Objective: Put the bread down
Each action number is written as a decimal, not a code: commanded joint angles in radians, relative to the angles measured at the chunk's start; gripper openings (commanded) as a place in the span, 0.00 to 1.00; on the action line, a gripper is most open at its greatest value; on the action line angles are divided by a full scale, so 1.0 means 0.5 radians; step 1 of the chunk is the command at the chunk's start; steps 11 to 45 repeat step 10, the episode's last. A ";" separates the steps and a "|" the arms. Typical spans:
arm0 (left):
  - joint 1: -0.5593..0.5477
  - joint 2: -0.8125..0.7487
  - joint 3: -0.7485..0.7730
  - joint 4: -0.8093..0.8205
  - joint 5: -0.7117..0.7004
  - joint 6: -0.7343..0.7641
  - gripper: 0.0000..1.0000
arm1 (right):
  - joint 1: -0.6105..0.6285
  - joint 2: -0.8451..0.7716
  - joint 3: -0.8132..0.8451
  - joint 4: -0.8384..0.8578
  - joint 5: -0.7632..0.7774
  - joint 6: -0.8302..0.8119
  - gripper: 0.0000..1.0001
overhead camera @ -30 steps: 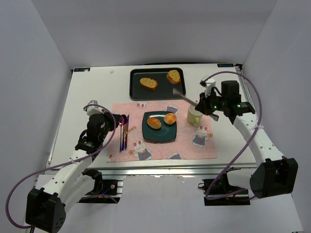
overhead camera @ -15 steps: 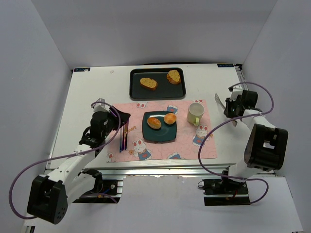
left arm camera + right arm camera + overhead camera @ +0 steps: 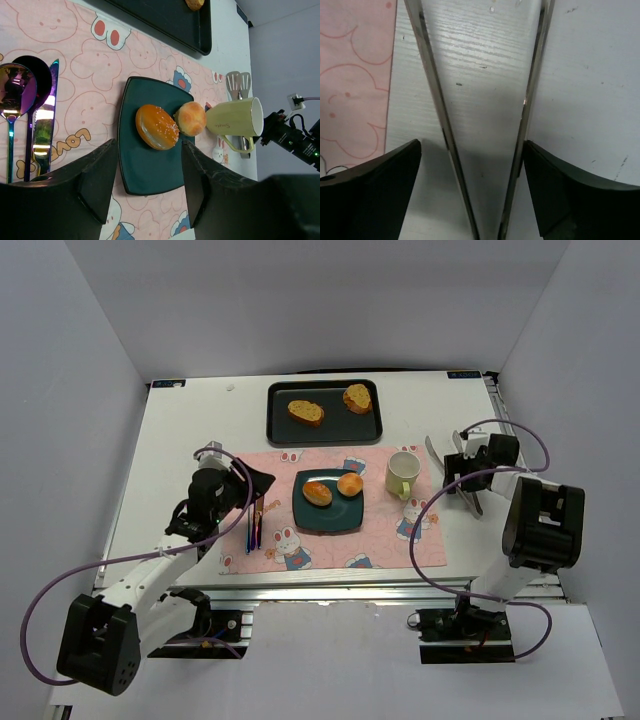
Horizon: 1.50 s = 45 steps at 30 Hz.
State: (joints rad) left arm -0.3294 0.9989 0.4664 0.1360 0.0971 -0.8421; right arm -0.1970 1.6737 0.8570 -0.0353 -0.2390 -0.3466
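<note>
The bread is two round golden buns (image 3: pixel 317 492) (image 3: pixel 350 483) lying side by side on the dark teal plate (image 3: pixel 325 518) in the middle of the pink placemat. The left wrist view shows both buns (image 3: pixel 157 126) (image 3: pixel 191 118) on the plate (image 3: pixel 145 172). My left gripper (image 3: pixel 258 483) (image 3: pixel 149 145) hovers left of the plate, open and empty. My right gripper (image 3: pixel 462 468) (image 3: pixel 471 145) is low over the bare table right of the mat. It is open, with the two spread arms of metal tongs (image 3: pixel 473 500) (image 3: pixel 435 100) lying between its fingers.
A black tray (image 3: pixel 285 430) at the back holds two toasted pieces (image 3: pixel 306 411) (image 3: pixel 357 398). A pale yellow mug (image 3: pixel 402 474) (image 3: pixel 235 117) stands right of the plate. A spoon and a knife (image 3: pixel 255 520) (image 3: pixel 42 125) lie on the mat's (image 3: pixel 330 550) left side.
My right arm has drawn back from near the mug to the table's right side with the tongs, and its jaws have opened. My left gripper has opened too and shifted slightly right.
</note>
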 commanded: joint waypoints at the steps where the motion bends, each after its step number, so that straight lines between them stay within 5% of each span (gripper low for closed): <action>1: -0.010 -0.053 0.000 0.013 0.045 0.027 0.63 | -0.011 -0.126 0.062 -0.134 -0.074 -0.043 0.89; 4: -0.013 -0.096 -0.003 -0.023 0.048 0.040 0.62 | -0.002 -0.306 0.218 -0.288 -0.084 0.024 0.89; 7: -0.016 -0.135 -0.015 -0.021 0.076 0.049 0.41 | 0.062 -0.445 0.482 -0.438 -0.022 0.178 0.90; 8: -0.016 -0.136 -0.018 -0.008 0.097 0.046 0.19 | 0.078 -0.460 0.607 -0.493 -0.037 0.178 0.89; 10: -0.022 -0.123 -0.025 0.041 0.149 0.043 0.05 | 0.115 -0.515 0.694 -0.506 -0.159 0.190 0.89; 45: -0.022 -0.123 -0.025 0.041 0.149 0.043 0.05 | 0.115 -0.515 0.694 -0.506 -0.159 0.190 0.89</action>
